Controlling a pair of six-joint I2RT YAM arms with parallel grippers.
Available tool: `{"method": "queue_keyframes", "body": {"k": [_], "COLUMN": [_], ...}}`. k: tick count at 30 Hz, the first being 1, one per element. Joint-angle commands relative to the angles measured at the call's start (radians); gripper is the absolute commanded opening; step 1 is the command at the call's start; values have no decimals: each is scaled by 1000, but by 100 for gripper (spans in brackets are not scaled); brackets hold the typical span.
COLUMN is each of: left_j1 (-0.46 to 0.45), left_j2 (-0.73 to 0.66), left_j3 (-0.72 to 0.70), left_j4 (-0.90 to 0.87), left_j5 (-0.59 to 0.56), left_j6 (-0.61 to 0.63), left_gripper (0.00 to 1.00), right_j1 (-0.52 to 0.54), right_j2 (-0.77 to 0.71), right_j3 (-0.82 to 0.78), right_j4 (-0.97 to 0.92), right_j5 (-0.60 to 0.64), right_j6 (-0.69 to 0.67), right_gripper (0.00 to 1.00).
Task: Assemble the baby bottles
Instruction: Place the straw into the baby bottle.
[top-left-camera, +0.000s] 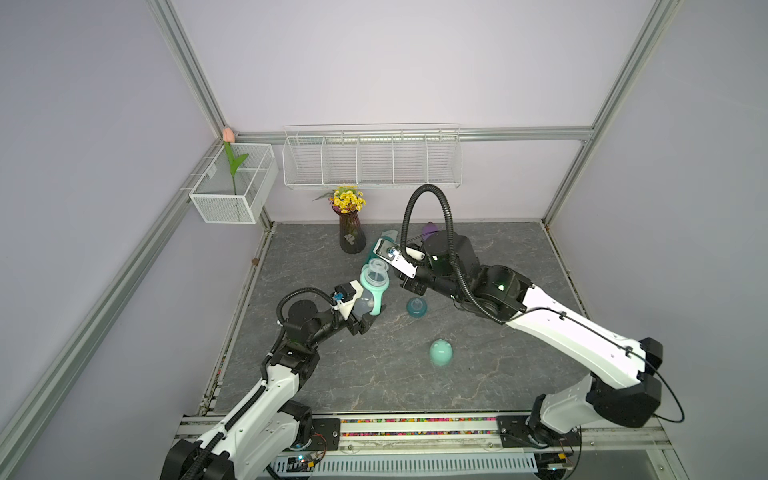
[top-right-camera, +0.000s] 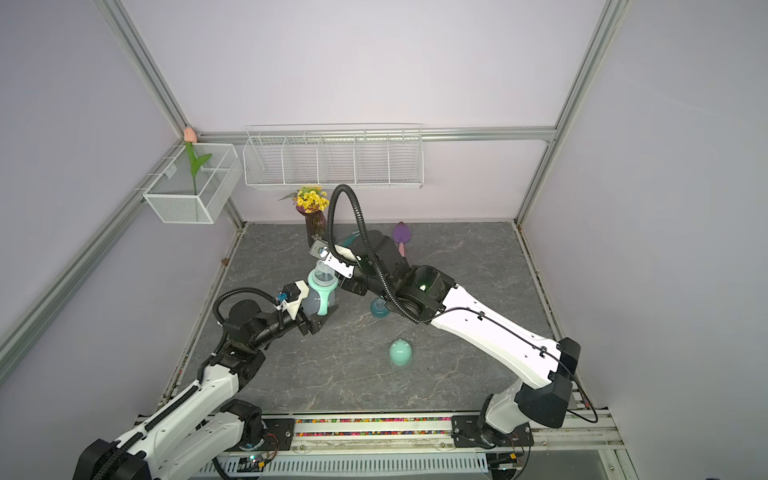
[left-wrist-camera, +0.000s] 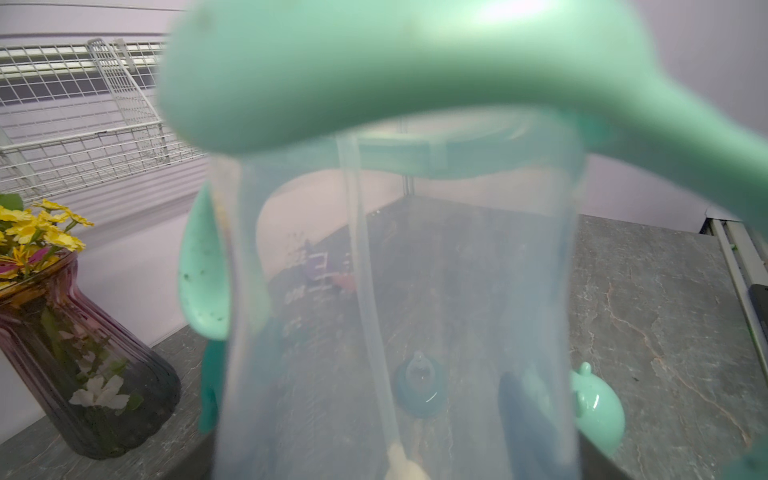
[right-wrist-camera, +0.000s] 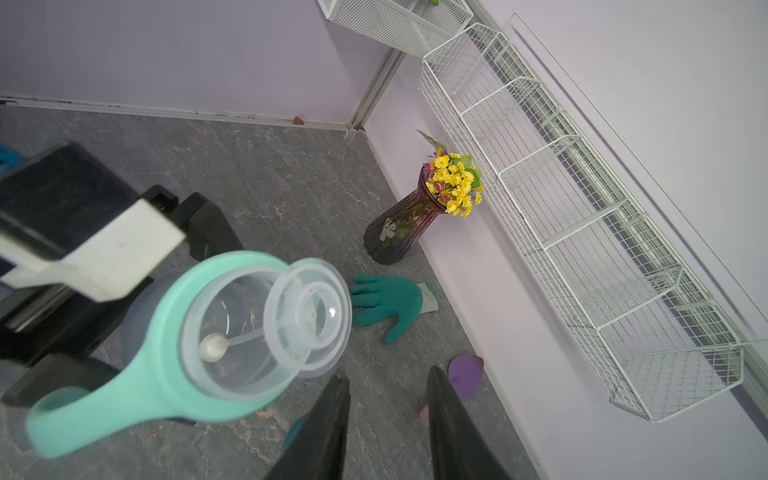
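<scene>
Nearest you, the mint cap stands alone on the desk, well apart from both claws. Further in, the teal nipple collar sits on the desk below your right arm, with nothing touching it.

To its left, your left claw is clamped on the lower part of the frosted bottle. It holds the bottle off the desk with the mouth tilted towards the right claw. The mint handle ring is seated around the neck. The thin straw runs down inside, with its weighted ball near the bottom and its clear disc across the open mouth.

Your right claw is just beside that mouth, not touching it. Its jaws are apart with nothing between them.

Beyond the bottle, a teal glove lies flat on the desk. Further back by the wall are a vase of yellow flowers and a purple trowel. A wire shelf hangs on the wall above them.
</scene>
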Motion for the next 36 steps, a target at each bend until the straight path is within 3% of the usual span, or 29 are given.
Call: {"method": "queue_keyframes", "body": {"k": [1,7,15,19,30,36], "left_j1": [1,1,2,1,1,1], "left_j2": [-11,-3,7,11,21,28], "left_j3": [8,14,17,18,25,29], "left_j4": [24,15,8,9,-3,-5], "left_j5": [32,31,7,5,14,13], "left_j6": [-5,1,4,5,8,14], "left_gripper": [0,0,0,0,0,0], "right_j1": [-18,-18,5,12,11,12], "right_j2": [61,86,68,57,33,3], "right_j3": [42,60,57,54,35,41], "right_j4": [32,14,-33,-56,3,-43], "right_j5": [-20,-130,-163,-137,93,-72], "right_j6": [27,65,63,56,-15,28], "right_gripper": [34,34,34,34,39,37]}}
